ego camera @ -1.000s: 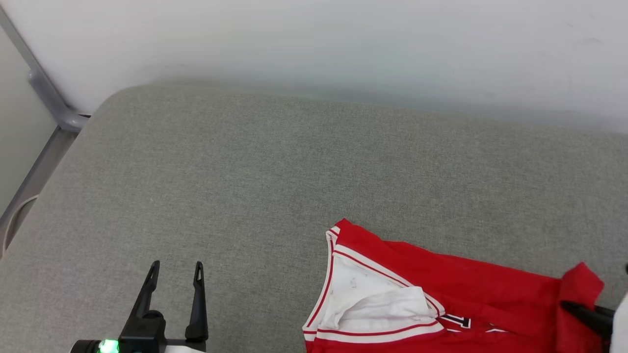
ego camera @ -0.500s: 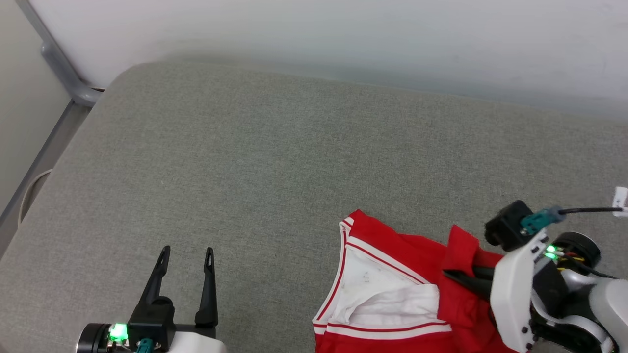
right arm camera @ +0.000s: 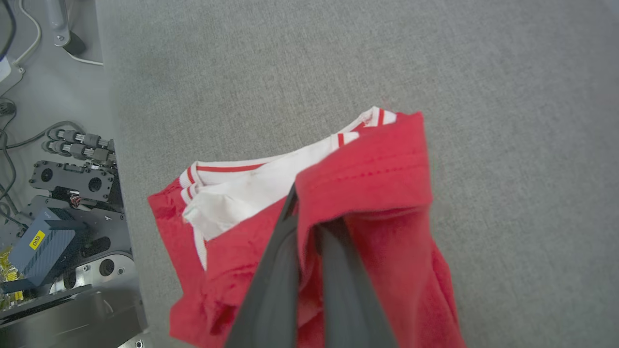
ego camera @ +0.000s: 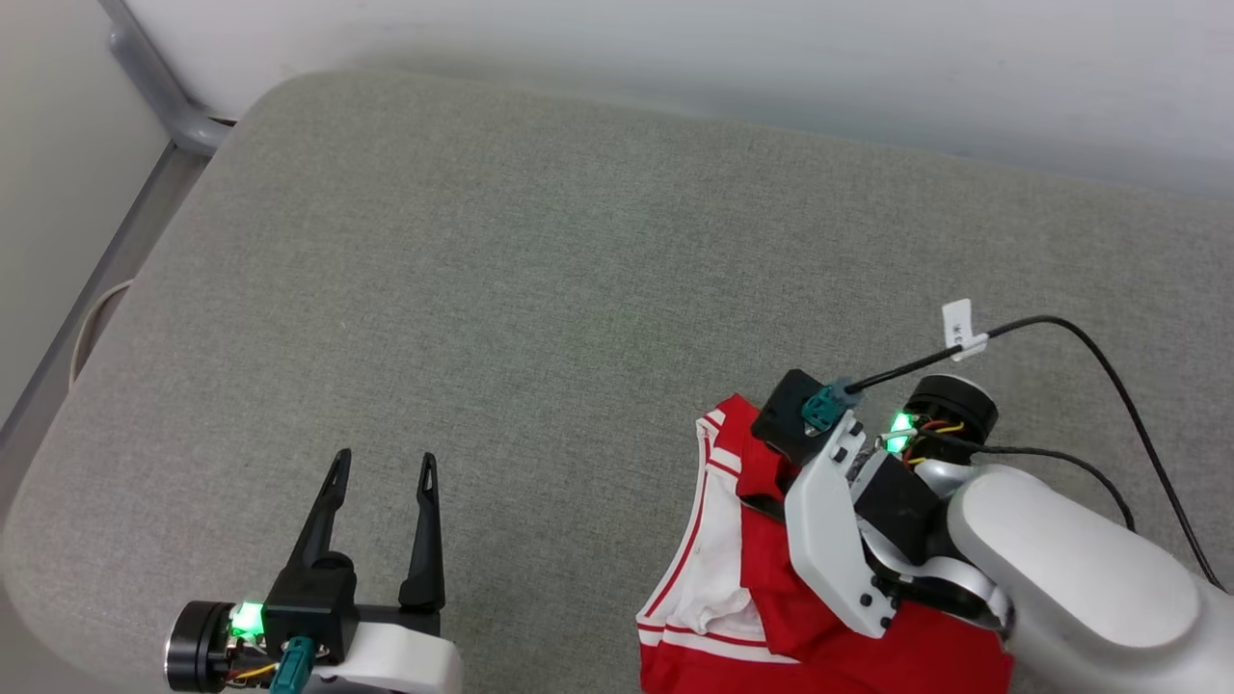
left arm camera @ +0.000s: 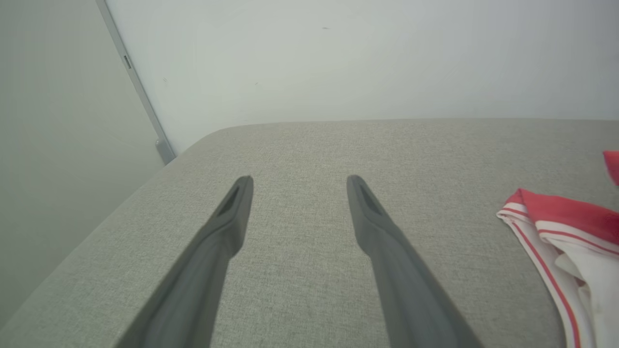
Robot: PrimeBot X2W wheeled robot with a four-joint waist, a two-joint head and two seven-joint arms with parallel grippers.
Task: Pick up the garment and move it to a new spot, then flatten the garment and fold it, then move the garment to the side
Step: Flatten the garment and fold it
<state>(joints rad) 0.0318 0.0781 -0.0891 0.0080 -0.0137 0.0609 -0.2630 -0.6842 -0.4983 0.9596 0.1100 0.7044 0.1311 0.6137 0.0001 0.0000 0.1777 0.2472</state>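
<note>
Right wrist view: right end effector (right arm camera: pixel 309 217) pinches the red garment (right arm camera: pixel 377 164).

White arm shells (ego camera: pixel 1060 569), slim black fingers (ego camera: pixel 323 516), green wrist lights (ego camera: pixel 901 421) (teal plugs (ego camera: pixel 821 413) too).

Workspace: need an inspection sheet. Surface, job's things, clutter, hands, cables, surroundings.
Surface: grey fabric pad, rounded corner.
Job's things: garment, red with white striped trim, bunched at the pad's near edge.
Clutter: nothing seen.
Hands: left hand open, over bare pad; right hand shut on a red fold of the garment.
Cables: black cable looping from the right wrist.
Surroundings: pale wall behind; metal frame at far left; electronics beside the pad.
</note>
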